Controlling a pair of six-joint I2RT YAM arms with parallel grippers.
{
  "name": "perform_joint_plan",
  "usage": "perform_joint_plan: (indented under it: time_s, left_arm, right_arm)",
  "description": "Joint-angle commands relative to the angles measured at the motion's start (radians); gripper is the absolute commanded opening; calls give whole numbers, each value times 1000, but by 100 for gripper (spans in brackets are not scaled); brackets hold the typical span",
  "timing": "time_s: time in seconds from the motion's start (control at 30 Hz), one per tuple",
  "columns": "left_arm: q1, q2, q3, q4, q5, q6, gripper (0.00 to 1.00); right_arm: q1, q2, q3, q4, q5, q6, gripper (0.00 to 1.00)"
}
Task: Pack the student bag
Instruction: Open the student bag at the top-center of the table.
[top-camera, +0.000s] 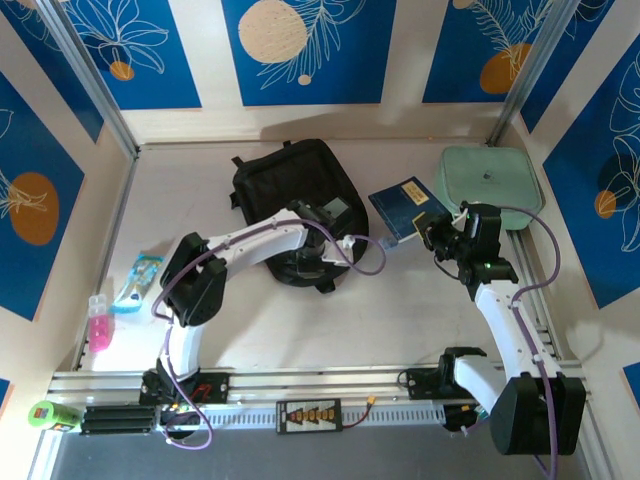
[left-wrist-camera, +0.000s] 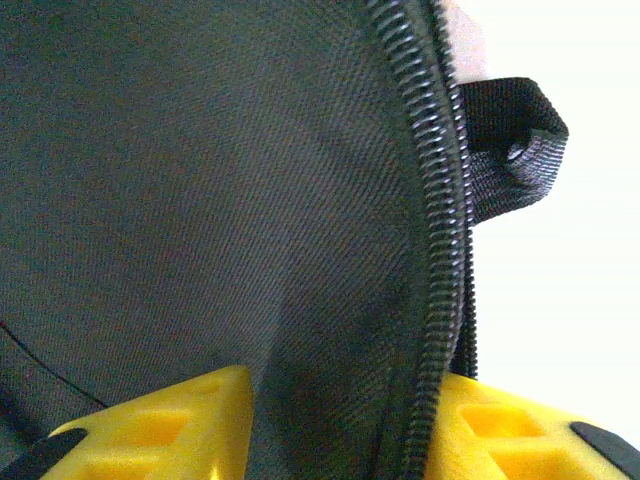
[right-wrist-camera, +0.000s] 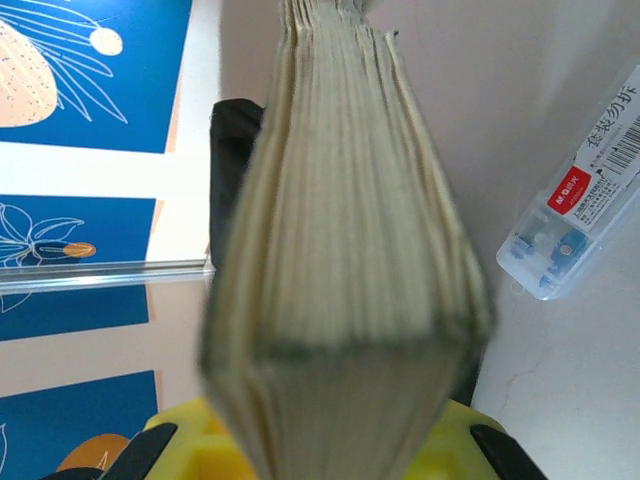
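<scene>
The student bag (top-camera: 285, 180), a large black backpack, lies in the middle of the table. My left gripper (top-camera: 312, 258) is at the bag's near end. In the left wrist view a fold of the bag's black fabric (left-wrist-camera: 200, 200) and its zipper (left-wrist-camera: 440, 250) fill the gap between the yellow fingers (left-wrist-camera: 160, 430), so this gripper is closing on the bag's edge. My right gripper (top-camera: 437, 232) is shut on a thick blue book (top-camera: 408, 206), held up to the right of the bag. The right wrist view looks at the book's page edges (right-wrist-camera: 340, 250) between the jaws.
A pale mint-green zip case (top-camera: 492, 178) lies at the back right, just behind the right gripper. A clear plastic pack (top-camera: 138, 280) and a pink bottle (top-camera: 100, 326) lie at the left. Another clear plastic case shows beyond the book. A green item (top-camera: 50, 413) sits at the near left corner.
</scene>
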Motion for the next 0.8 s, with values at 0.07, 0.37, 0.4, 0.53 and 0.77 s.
perform_joint_plan:
  time_s: [0.07,0.37,0.4,0.53,0.77]
  left_arm:
    - [-19,26,24,-2,-65,34,35]
    - [-10,-100,-17,119,-50,51,7]
    - [-7,-117,-28,133,-57,51,4]
    - [6,-187,-64,200,-58,20,0]
    - [23,-297,-118,408,-189,-82,0]
  right_arm:
    - [-18,-29,-7,31,-37,11,4]
    - [-62,-97,3,-52,-11,-61,4]
    - [-62,-116,8,-76,11,-84,5]
    - [-65,-170,26,-164,76,-150,5]
    - [-66,-229,8,-233,67,-196,5]
